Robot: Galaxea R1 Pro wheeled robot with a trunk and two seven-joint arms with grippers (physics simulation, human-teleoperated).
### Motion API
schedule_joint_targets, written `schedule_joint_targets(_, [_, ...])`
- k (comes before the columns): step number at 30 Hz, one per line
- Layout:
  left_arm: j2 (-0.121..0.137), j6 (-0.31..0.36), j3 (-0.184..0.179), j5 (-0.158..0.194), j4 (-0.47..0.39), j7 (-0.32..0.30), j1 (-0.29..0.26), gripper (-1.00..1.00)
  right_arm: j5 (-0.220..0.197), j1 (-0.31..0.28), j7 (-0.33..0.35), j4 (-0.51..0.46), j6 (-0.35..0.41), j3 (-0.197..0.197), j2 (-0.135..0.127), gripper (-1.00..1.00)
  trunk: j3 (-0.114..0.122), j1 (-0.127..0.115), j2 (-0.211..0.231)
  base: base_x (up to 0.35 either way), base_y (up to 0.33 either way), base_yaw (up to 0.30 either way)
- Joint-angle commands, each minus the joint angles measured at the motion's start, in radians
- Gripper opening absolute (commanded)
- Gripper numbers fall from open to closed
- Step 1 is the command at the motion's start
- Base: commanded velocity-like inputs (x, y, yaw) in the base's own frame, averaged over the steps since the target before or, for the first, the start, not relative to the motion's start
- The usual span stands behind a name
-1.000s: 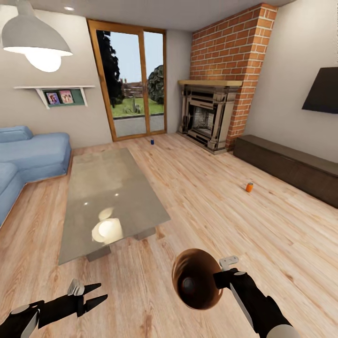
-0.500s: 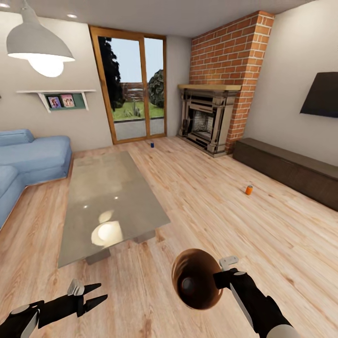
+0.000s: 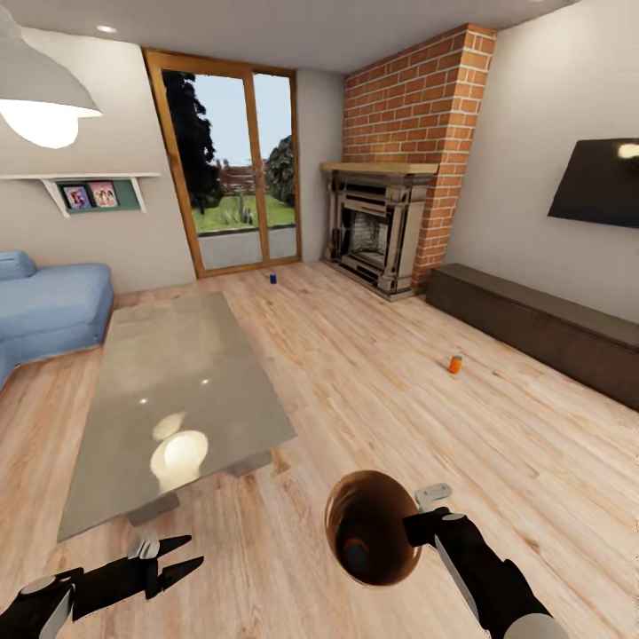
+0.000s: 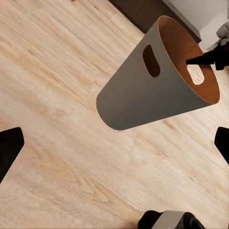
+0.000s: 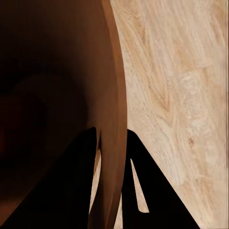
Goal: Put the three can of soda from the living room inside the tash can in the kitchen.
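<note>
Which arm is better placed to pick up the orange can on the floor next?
Probably the left. The left gripper is open and empty, while the right gripper is shut on the rim of the grey, copper-lined bin. However, the small orange can lies ahead to the right.

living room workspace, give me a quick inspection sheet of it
surface: light wood plank floor; low table with a bare glossy top showing lamp glare.
job's things: bin held off the floor, mouth towards the head camera, something small and dark with an orange edge inside, not identifiable; orange can upright on the floor near the dark bench; blue can on the floor by the glass door.
clutter: nothing seen.
grippers: right gripper shut on the bin rim, one finger inside, one outside; left gripper open, empty.
cables: nothing seen.
surroundings: blue sofa, brick fireplace, wall TV, shelf, lamp.
</note>
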Motion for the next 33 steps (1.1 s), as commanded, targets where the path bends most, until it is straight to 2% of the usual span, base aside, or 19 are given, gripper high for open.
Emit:
schedule_joint_targets(1, [0.000,0.000,0.000,0.000,0.000,0.000,0.000,1.00,-0.007,0.000,0.005,-0.001,0.000,0.000,0.000,-1.00,0.001,0.000,0.000,0.243,-0.254,-0.179])
schedule_joint_targets(27, [0.000,0.000,0.000,0.000,0.000,0.000,0.000,1.00,-0.007,0.000,0.005,-0.001,0.000,0.000,0.000,-1.00,0.031,0.000,0.000,0.267,-0.255,-0.194])
schedule_joint_targets(33, [0.000,0.001,0.000,0.000,0.000,0.000,0.000,1.00,-0.007,0.000,0.005,-0.001,0.000,0.000,0.000,-1.00,0.037,0.000,0.000,0.325,-0.112,-0.196])
